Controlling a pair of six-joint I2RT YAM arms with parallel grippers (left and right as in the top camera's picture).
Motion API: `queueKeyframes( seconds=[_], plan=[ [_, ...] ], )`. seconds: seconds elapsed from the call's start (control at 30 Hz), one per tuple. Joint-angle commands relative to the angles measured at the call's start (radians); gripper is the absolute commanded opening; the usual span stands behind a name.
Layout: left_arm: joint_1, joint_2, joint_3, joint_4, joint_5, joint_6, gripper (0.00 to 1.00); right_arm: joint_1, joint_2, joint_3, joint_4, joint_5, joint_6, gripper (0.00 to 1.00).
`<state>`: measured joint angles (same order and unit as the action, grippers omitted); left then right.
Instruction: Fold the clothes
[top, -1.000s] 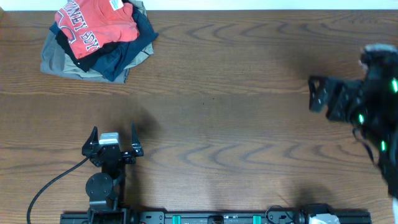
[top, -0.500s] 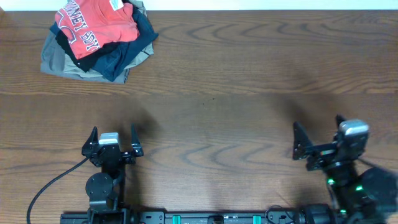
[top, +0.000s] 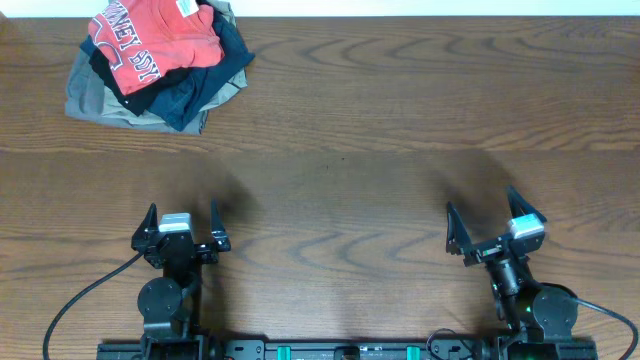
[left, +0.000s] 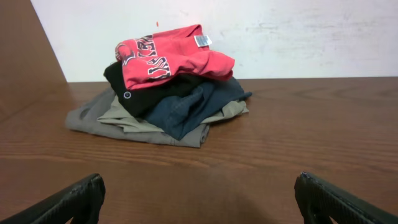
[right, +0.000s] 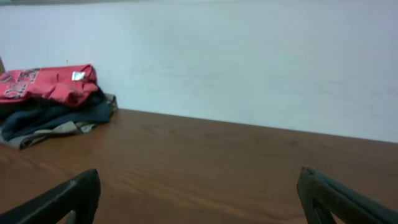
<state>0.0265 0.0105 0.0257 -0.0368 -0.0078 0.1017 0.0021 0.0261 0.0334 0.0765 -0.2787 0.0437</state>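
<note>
Coral-red short-sleeved cotton T-shirt, printed with large white-outlined red lettering, is lying bunched on top of a heap at 11 o'clock on the brown wooden table, well apart from both arms. Under it a black garment, a navy garment, a khaki garment and a grey garment are lying stacked, grey lowest and touching the wood. The left gripper is resting at 7 o'clock with its jaws spread wide and gripping nothing; the right gripper is sitting at 5 o'clock, likewise spread and empty

Judging by its rumpled folds, the shirt is looking light, soft and limp: it is likely going to sag and drape from any pinch rather than hold a shape, and nothing about it is looking fragile. Knit cotton should be giving the pads decent friction, so slipping is seeming unlikely; the bigger risk is catching the black layer beneath and dragging the heap along. A shallow pinch on the top layer only is looking wisest, near the white neck label at the 1 o'clock corner of the shirt, or on the loose edge drooping toward 4 o'clock. For spreading it flat, 2 holds at the shoulders, 1 per gripper, are seeming best
</note>
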Motion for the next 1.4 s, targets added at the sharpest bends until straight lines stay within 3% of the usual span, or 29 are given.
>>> queueKeyframes(
  seconds=[0.0,0.33,1.37],
  plan=[
    [0.004,-0.006,-0.022,-0.034,-0.027,-0.008,0.98,-0.008,-0.021,-0.029,0.002,0.052,0.001,0.99],
    [0.004,-0.006,-0.022,-0.034,-0.027,-0.008,0.98,-0.008,-0.021,-0.028,-0.158,0.280,0.011,0.99],
    [0.004,-0.006,-0.022,-0.034,-0.027,-0.008,0.98,-0.016,-0.021,-0.028,-0.151,0.272,0.004,0.99]
  ],
)
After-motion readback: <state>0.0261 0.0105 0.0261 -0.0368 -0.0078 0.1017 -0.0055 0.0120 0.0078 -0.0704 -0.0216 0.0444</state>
